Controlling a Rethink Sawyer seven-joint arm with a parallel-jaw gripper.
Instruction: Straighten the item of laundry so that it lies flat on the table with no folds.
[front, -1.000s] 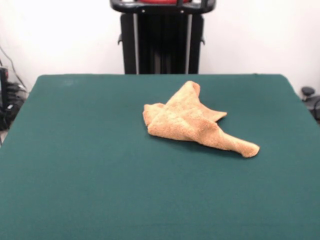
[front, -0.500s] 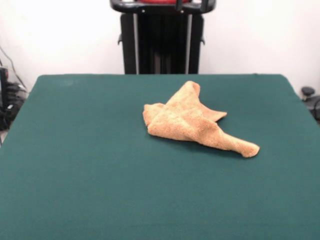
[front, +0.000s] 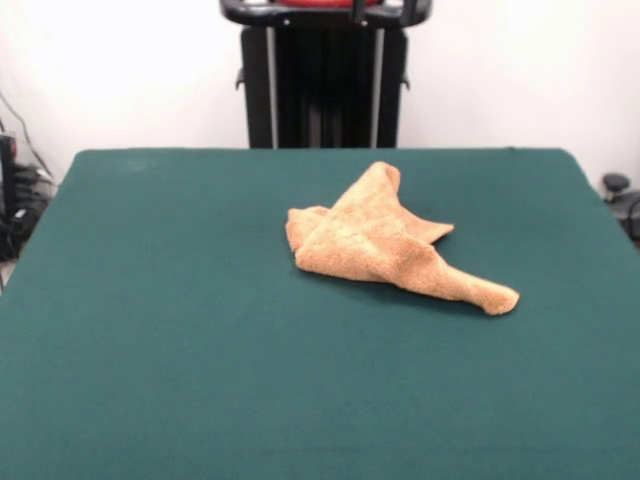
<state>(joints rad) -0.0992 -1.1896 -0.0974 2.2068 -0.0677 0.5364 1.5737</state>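
Observation:
The item of laundry (front: 380, 245) is an orange-tan terry towel lying crumpled a little right of the table's middle. It is folded over itself, with one point toward the pedestal, one toward the left, and a long rolled tail (front: 485, 292) running to the near right. The table (front: 180, 330) is covered in dark green cloth. Only the tips of my gripper (front: 382, 8) show at the top edge, high above and behind the towel. The two tips stand apart with nothing between them.
The black pedestal (front: 322, 85) stands behind the table's far edge against a white wall. Cables and gear (front: 15, 195) sit off the left edge, and a small black object (front: 616, 186) off the right edge. The towel is well away from all table edges but the far one.

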